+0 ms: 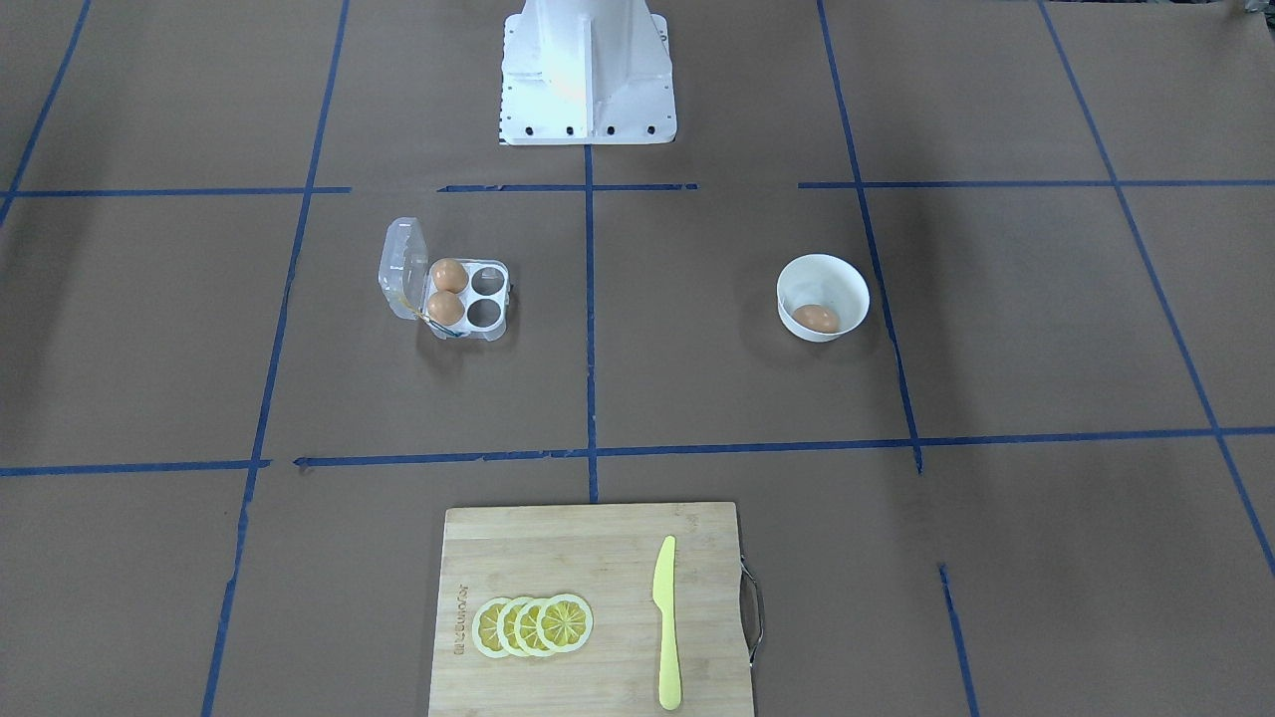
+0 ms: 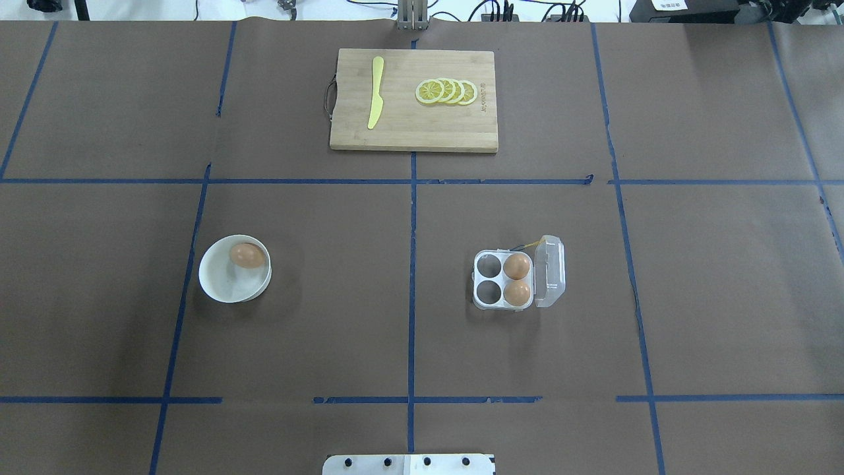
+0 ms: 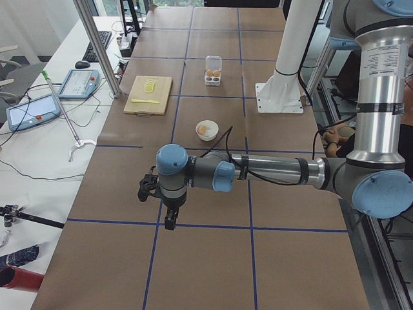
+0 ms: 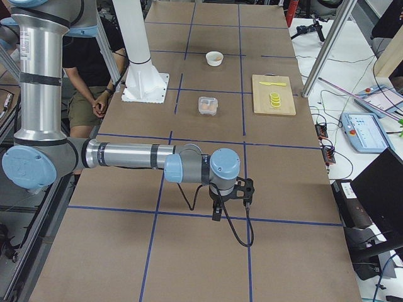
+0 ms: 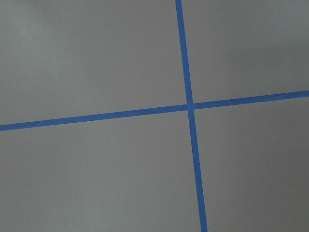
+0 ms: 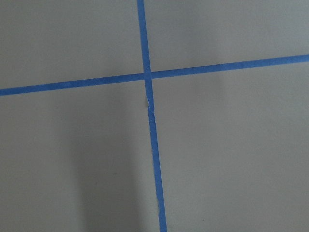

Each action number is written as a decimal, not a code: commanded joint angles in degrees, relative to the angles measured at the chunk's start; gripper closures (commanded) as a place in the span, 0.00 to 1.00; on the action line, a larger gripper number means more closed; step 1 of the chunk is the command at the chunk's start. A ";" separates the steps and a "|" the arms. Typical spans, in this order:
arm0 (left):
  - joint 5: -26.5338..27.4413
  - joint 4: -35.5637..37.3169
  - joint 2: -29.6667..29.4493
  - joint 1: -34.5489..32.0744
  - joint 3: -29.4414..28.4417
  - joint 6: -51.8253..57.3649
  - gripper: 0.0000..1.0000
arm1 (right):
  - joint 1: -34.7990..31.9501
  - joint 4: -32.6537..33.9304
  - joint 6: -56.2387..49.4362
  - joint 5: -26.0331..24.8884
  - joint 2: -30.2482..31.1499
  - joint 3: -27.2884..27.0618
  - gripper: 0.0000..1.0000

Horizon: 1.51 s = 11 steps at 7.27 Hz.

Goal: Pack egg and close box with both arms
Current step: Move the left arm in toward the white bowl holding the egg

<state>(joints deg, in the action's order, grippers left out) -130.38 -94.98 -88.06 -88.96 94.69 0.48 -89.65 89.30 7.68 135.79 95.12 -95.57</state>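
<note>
The egg lies in a round white bowl on the robot's left side, also in the overhead view. The clear four-cup box stands on the robot's right side with its lid open and upright. It holds two brown eggs in the cups by the lid, and the other two cups are empty. My left gripper and right gripper hang over bare table at the two table ends, far from both. They are both wide open.
A wooden cutting board with a yellow knife and several lemon slices lies at the far edge. The white pedestal base stands on the robot's side. Blue tape lines cross the brown table. A person sits by the pedestal.
</note>
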 commanded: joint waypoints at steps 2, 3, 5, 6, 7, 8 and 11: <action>-0.23 -0.12 -0.96 0.10 3.37 -0.65 0.00 | 0.00 -0.01 0.14 0.26 -0.72 -0.67 0.00; -0.31 -1.77 -1.15 0.54 6.61 -0.57 0.00 | 0.00 -0.01 0.22 0.44 -0.81 -0.84 0.00; -0.31 -6.53 -1.32 5.96 10.49 -7.09 0.00 | 0.00 -0.09 0.05 0.70 -0.90 -0.67 0.00; -0.31 -7.06 -1.32 12.52 15.99 -20.56 0.00 | 0.00 -0.01 -0.04 0.44 -1.25 -0.58 0.00; -0.14 -7.15 -1.41 18.33 20.05 -31.65 0.02 | 0.00 -0.01 0.05 0.53 -1.51 -0.41 0.00; -0.05 -7.24 -1.41 23.08 23.31 -40.47 0.03 | 0.00 0.08 0.14 0.88 -1.78 -0.14 0.00; 7.03 -20.73 -2.02 40.12 24.93 -69.29 0.03 | 0.00 -0.09 0.14 0.44 -2.31 0.12 0.00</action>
<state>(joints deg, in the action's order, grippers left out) -127.20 -109.60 -89.84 -55.96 119.59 -57.09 -89.65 89.31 7.80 136.58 92.89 -95.50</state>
